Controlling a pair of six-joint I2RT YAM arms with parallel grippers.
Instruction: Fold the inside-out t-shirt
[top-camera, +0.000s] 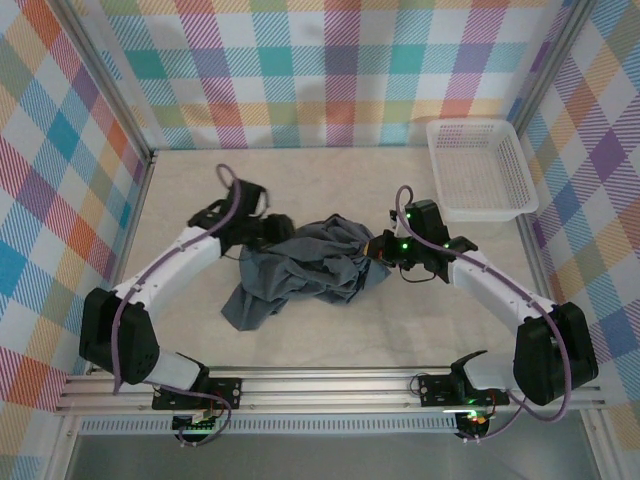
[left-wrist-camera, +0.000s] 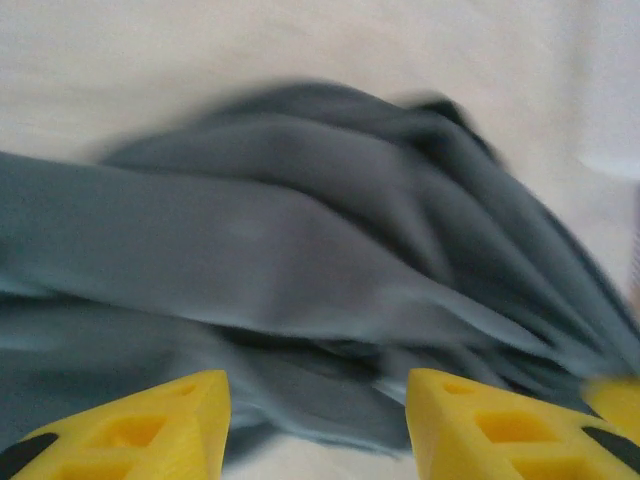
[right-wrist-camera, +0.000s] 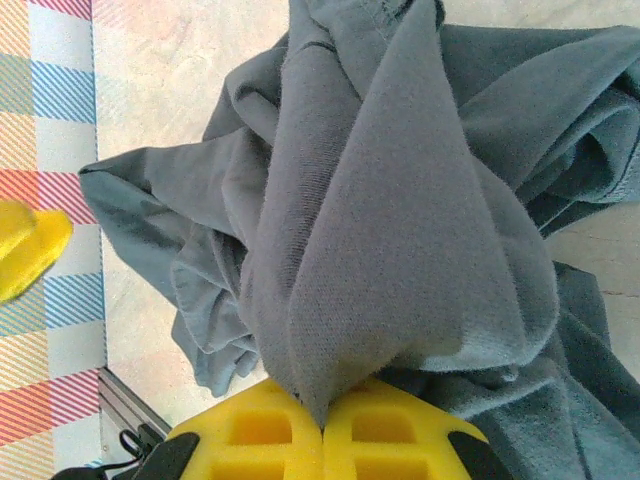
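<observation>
Two hands flank the crumpled inside-out t-shirt (top-camera: 305, 270): right hand (right-wrist-camera: 322, 425) clamped on a fold, likely to spread it; left hand (left-wrist-camera: 318, 400) apart, cloth just ahead.

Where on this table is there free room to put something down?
Free: the table strip between t-shirt and back wall, left of the basket; also between t-shirt and near rail. Crowded: the middle, around the t-shirt.

The left arm (top-camera: 170, 260) and right arm (top-camera: 490, 285) have white shells, black joints and purple cables (top-camera: 117, 330). A green light (top-camera: 470, 405) glows beside the aluminium rail (top-camera: 330, 388); the fingers (right-wrist-camera: 265, 430) are yellow, with rectangular recesses.
</observation>
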